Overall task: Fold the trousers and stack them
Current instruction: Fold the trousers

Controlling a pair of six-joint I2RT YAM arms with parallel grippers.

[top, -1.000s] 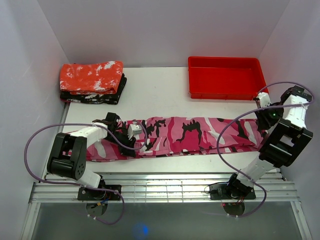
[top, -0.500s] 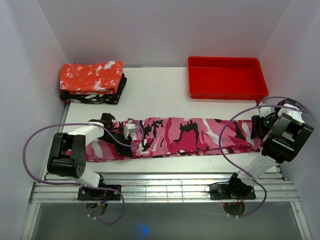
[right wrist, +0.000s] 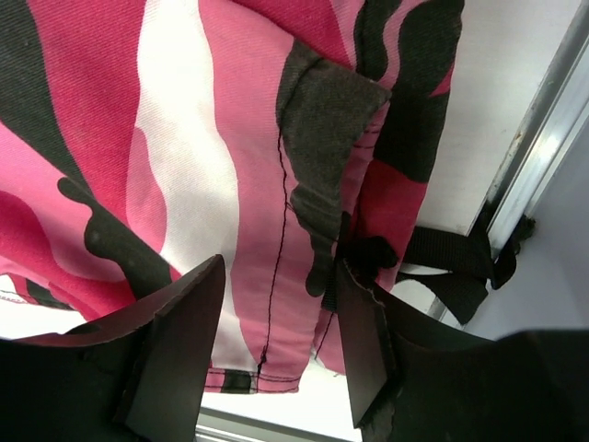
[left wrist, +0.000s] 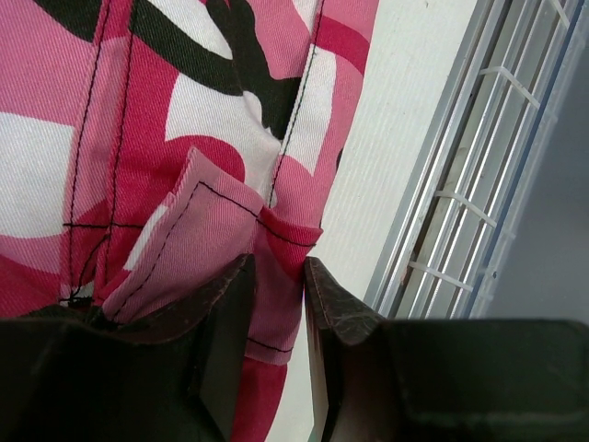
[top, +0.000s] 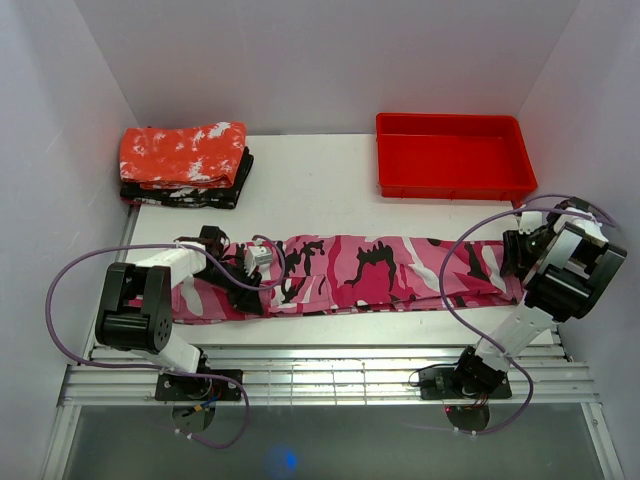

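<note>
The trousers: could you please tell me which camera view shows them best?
The top external view: only there do the trousers show whole, laid out long across the table. The left wrist view gives just a stitched edge close up; the right wrist view, just a hem corner.

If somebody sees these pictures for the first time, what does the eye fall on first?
First the pink camouflage trousers, stretched long across the near part of the table. The left gripper stands open around a fold at their near edge, and the right gripper stands astride their right end. Next come the red tray at the far right and the folded red cloth with white speckles at the far left.
</note>
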